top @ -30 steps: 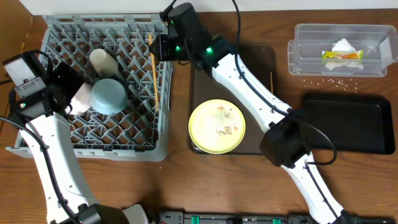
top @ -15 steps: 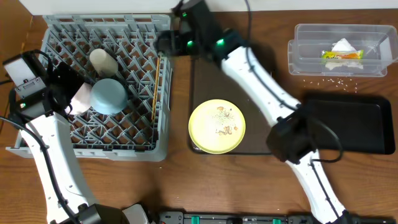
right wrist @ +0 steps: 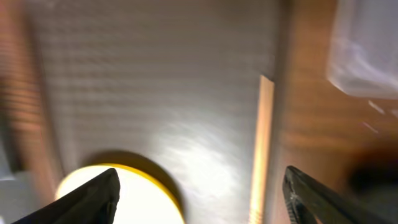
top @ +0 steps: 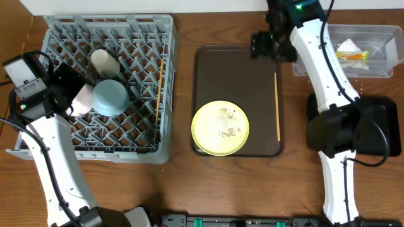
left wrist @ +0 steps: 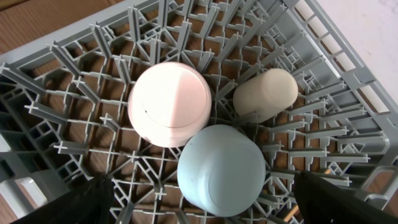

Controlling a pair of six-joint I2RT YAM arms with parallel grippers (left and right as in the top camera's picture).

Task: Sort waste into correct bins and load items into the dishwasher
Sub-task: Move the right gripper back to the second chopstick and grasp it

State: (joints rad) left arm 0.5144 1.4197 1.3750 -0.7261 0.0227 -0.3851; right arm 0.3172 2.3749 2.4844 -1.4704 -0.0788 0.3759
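Two thin wooden chopsticks (top: 160, 88) lie apart: one inside your grey peg-lattice dish rack (top: 132, 44), the second chopstick (top: 277, 107) on the brown tray (top: 211, 75) beside the single round yellow plate (top: 220, 128). Three rounded vessels sit in the rack: one white cup (left wrist: 266, 93), one light blue bowl (left wrist: 221, 168), one white bowl (left wrist: 169, 102). One clear tub (top: 385, 31) holds the crumpled napkin (top: 348, 45) and shiny wrapper (top: 355, 55); one black tray (top: 391, 113) lies near it. Your left claw (left wrist: 211, 208) and right claw (right wrist: 205, 199) both gape wide, empty.

A dark brown serving tray (top: 235, 82) is set flat on the wooden table (top: 183, 189), near its middle. Its surface is shown blurred in the right wrist view.
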